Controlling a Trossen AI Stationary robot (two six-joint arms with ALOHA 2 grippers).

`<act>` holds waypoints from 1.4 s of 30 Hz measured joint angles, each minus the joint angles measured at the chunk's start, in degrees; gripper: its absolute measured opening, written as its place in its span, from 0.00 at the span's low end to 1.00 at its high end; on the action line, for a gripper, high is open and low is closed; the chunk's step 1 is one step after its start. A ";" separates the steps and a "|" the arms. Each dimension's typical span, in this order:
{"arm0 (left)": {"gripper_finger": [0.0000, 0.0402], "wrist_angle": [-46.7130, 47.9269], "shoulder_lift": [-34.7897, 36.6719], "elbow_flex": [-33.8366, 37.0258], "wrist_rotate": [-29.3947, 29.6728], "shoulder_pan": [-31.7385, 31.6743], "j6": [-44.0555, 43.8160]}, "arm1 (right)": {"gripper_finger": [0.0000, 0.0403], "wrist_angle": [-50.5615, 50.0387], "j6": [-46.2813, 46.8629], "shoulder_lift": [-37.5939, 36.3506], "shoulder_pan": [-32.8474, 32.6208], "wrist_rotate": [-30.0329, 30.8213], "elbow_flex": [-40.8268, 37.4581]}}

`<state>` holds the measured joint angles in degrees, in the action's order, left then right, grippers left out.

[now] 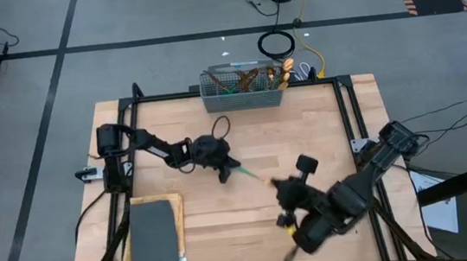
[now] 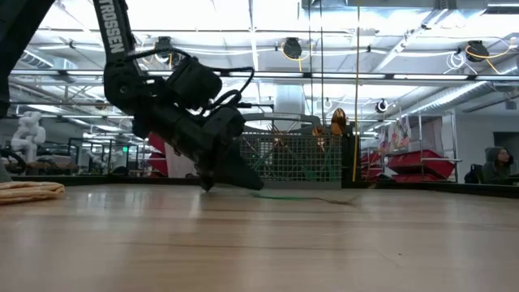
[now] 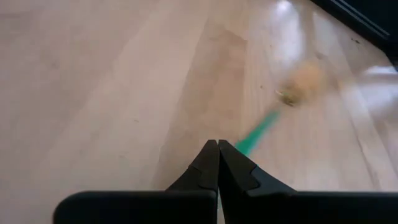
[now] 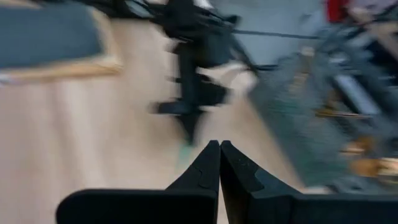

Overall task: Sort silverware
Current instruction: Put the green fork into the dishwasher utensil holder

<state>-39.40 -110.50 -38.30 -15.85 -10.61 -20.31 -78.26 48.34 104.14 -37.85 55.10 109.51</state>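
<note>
One piece of silverware (image 1: 249, 175) is held just over the wooden table, its teal handle (image 3: 256, 132) in my left gripper and its blurred gold head (image 3: 302, 81) away from it. My left gripper (image 1: 231, 169) is shut and slants down to the table at the handle's end (image 2: 258, 186). My right gripper (image 4: 219, 144) is shut with nothing in it, raised over the table's near right (image 1: 276, 184). More silverware stands in the grey mesh caddy (image 1: 242, 89) at the far edge. My left gripper's shut fingertips (image 3: 225, 152) stand right at the free end of the teal handle (image 3: 244, 147), slanting down from the table's left. They hold it. The piece is just over the table.
A grey mat on a tan cloth (image 1: 153, 234) lies at the near left corner. The caddy (image 2: 296, 158) stands at the middle of the far edge. A black rail (image 1: 349, 110) frames the table. Bare wood lies between the two arms.
</note>
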 joint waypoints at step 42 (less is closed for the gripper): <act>0.02 52.48 46.16 2.14 36.32 32.50 -6.47 | 0.50 39.02 -5.73 12.83 24.49 -49.40 -33.83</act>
<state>13.08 -64.34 -36.16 20.47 21.89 -26.79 -39.25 42.60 116.97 -13.37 5.69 75.68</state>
